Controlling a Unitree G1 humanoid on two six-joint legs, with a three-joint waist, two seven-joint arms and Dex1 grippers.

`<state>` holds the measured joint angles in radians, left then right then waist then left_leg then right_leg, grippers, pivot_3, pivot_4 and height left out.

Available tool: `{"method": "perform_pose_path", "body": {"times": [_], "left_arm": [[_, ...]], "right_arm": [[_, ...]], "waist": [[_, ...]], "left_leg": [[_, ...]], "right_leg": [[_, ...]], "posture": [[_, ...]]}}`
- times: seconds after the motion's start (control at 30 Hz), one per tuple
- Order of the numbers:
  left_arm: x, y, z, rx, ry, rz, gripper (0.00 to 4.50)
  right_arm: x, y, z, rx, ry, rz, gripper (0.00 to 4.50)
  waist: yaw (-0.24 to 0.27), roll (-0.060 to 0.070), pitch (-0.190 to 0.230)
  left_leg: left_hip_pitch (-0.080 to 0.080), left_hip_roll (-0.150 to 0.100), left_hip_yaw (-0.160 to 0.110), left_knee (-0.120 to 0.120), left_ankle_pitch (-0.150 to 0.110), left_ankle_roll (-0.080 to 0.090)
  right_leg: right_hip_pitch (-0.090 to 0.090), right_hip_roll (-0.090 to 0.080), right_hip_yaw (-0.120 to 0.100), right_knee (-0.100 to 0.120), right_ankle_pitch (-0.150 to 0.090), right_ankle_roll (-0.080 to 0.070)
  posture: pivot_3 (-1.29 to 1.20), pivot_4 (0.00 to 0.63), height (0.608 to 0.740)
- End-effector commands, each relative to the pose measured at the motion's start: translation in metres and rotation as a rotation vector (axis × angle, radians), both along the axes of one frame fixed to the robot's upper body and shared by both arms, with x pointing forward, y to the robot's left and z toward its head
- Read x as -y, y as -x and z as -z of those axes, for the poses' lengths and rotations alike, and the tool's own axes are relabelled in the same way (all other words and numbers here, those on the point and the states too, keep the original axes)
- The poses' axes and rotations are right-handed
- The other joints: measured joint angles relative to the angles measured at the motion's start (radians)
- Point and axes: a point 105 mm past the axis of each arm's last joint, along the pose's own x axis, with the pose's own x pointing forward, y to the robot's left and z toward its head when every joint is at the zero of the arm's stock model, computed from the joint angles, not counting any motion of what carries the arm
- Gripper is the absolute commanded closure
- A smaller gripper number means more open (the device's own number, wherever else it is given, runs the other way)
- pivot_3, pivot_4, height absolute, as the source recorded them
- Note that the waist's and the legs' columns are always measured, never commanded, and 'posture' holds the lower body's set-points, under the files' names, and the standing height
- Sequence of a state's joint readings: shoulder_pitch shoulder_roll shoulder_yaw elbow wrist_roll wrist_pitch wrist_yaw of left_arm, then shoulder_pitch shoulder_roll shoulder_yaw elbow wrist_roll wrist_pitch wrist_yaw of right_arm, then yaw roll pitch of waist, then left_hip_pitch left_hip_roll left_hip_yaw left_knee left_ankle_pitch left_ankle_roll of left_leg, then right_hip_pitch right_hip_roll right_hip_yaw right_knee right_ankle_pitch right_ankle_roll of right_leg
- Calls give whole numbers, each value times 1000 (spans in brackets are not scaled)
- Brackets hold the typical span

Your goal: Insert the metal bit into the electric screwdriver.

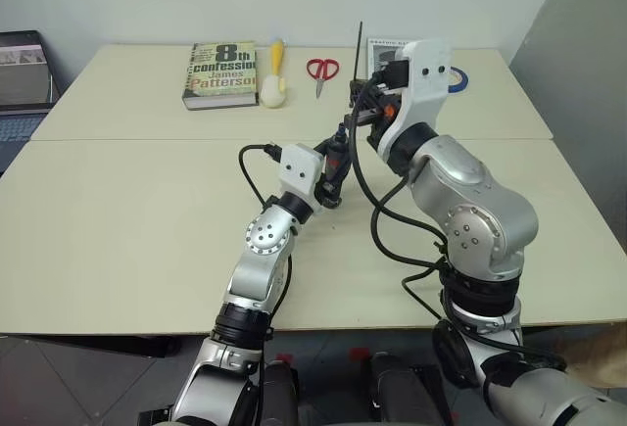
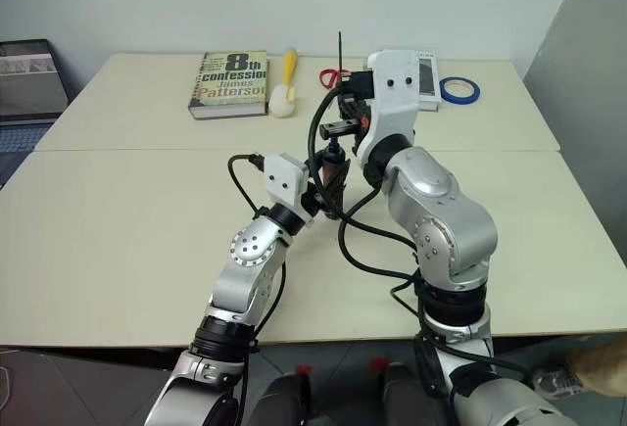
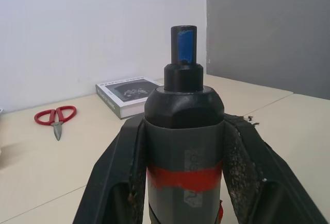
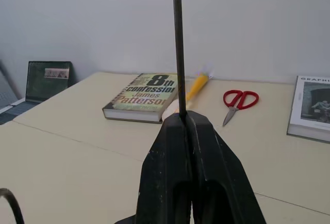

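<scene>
Our left tool point(image 3: 185, 183) grips the electric screwdriver point(image 3: 184, 131); our right tool point(image 4: 186, 126) pinches the metal bit point(image 4: 178, 49). Misalignment could make the bit miss the socket.

On the table point(image 1: 147, 211), a book point(image 1: 221, 75) lies at the far edge, with a brush point(image 1: 274, 83) just to its right, then scissors point(image 1: 322, 71), then a second book point(image 2: 427, 75) and a tape roll point(image 2: 458, 90) farthest right.
</scene>
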<state>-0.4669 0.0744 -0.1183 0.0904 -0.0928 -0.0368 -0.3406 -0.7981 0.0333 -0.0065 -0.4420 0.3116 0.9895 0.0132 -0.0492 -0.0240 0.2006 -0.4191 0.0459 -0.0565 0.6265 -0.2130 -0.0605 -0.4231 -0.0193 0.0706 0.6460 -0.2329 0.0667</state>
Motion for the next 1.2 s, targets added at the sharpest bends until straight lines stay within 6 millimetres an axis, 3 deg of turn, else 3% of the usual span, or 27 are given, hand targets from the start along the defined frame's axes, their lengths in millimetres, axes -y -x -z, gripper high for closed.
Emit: {"method": "perform_pose_path", "body": {"times": [0.03,1.0,1.2], "left_arm": [[0,1,-1,14,0,1,2850],[0,1,-3,17,-3,6,2850],[-1,2,-3,17,-5,6,2850]], "right_arm": [[-4,13,-11,51,-23,-32,4500],[-10,19,6,29,-15,-35,4500],[-9,20,2,49,-31,-37,4500]], "waist": [[0,0,0],[-1,0,0],[-1,0,0]], "left_leg": [[0,0,0,0,0,0],[1,0,0,0,0,0],[1,0,0,1,0,0]], "right_leg": [[0,0,0,0,0,0],[1,0,0,0,0,0],[1,0,0,0,0,0]], "posture": [[0,150,740],[0,150,740],[0,150,740]]}}
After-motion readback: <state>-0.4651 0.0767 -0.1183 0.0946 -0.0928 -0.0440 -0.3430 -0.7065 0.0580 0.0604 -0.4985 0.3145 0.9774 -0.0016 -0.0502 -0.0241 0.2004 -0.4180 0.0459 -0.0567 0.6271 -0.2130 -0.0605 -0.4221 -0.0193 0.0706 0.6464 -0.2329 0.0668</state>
